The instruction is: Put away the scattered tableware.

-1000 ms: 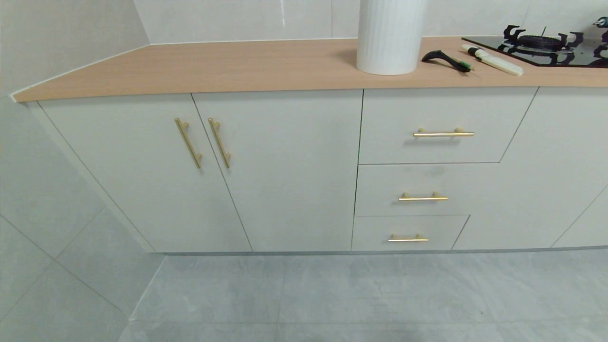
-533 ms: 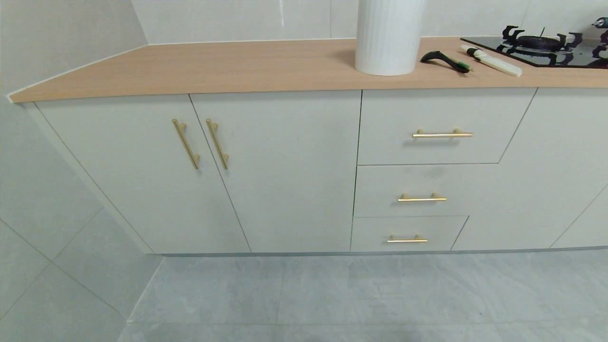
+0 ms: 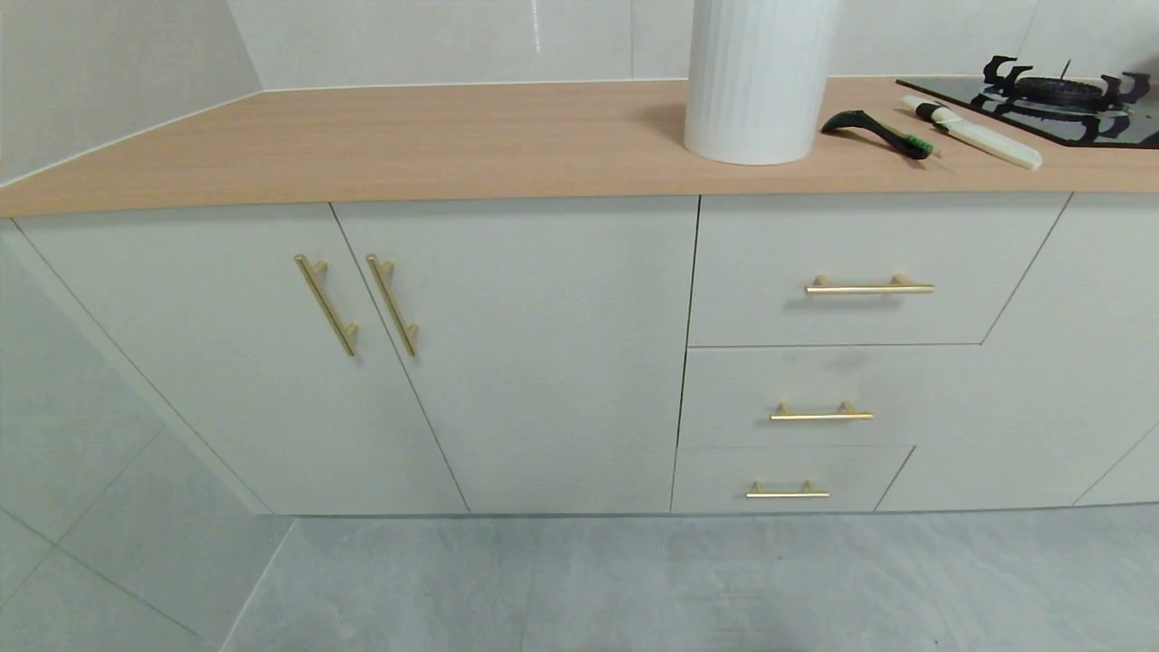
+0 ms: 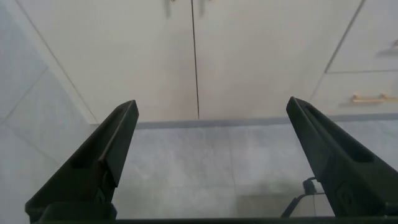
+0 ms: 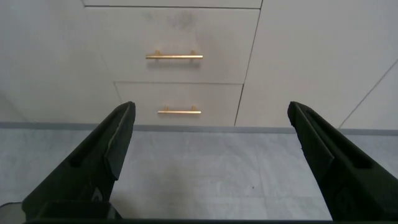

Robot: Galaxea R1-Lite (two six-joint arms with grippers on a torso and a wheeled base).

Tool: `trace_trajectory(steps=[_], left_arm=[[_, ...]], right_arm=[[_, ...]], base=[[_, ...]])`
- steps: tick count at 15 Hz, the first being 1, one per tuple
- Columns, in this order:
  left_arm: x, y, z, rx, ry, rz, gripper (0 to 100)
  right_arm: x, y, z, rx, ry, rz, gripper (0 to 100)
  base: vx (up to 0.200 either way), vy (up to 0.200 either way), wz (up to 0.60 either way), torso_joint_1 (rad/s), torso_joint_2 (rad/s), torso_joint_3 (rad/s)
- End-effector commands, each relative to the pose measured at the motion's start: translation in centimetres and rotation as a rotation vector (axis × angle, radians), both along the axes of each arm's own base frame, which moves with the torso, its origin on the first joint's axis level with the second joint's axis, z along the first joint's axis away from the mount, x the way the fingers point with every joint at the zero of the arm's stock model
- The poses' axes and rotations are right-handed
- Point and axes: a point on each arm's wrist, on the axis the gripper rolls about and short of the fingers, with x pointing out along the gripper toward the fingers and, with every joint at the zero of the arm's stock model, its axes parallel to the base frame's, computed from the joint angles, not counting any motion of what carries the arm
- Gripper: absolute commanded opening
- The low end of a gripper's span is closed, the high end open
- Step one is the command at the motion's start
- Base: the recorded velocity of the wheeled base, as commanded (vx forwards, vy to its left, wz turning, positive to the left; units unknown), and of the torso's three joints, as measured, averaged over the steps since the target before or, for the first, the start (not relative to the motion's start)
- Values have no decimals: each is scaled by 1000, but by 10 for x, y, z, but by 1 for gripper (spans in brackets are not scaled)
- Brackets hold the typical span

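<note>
The whole head view has shifted since the earlier frames: the camera has moved, and the cupboard front sits lower and larger in it, while the things on top keep their places relative to one another.

From the left, the wooden countertop point(image 3: 407, 145) runs out of the tiled corner. Below it are two shut cabinet doors point(image 3: 507, 362), their gold bar handles point(image 3: 325, 304) side by side at the seam. Further right a white ribbed canister point(image 3: 759, 81) stands upright on the countertop, near its front edge. Just beside it lies a black-handled utensil point(image 3: 874, 129) with a green end, and next to that, close but apart, a knife point(image 3: 973, 143) in a pale sheath, lying at a slant. Both lie loose on the wood between the canister and the black hob point(image 3: 1059, 100). Under them is a stack of three shut drawers point(image 3: 960, 244), each with a gold handle.

The left gripper point(image 4: 211, 107) hangs low over the grey floor point(image 3: 634, 580) in front of the door seam, its fingers spread wide and holding nothing. The right gripper point(image 5: 212, 109) is just as wide apart and empty, and faces the two lower drawers.
</note>
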Motion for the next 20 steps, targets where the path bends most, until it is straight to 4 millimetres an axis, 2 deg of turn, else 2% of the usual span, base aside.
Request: trace_trajectory(steps=[1,15,16,17,18,19,20], left_arm=[[0,0,0,0,1,0,100],[0,0,0,-14,1,0,100],[0,0,0,-14,1,0,100],[0,0,0,-14,1,0,100],[0,0,0,-14,-1,0,100],[0,0,0,-14,1,-1,100],[0,0,0,-14,1,0,100]], right_arm=[[0,0,0,0,1,0,100],[0,0,0,-3,-2,0,100],[-1,0,4,-2,-19,-1,100],[-8,0,29,30,-104,9,100],[-10,0,43,67,-121,24,100],[-6,-1,60,80,-39,58,100],[3,-1,62,58,84,130,100]], base=[[200,0,0,-2,2,12],[0,0,0,0,0,0],[0,0,0,0,0,0],[0,0,0,0,0,0],[0,0,0,0,0,0],[0,0,0,0,0,0],[0,0,0,0,0,0]])
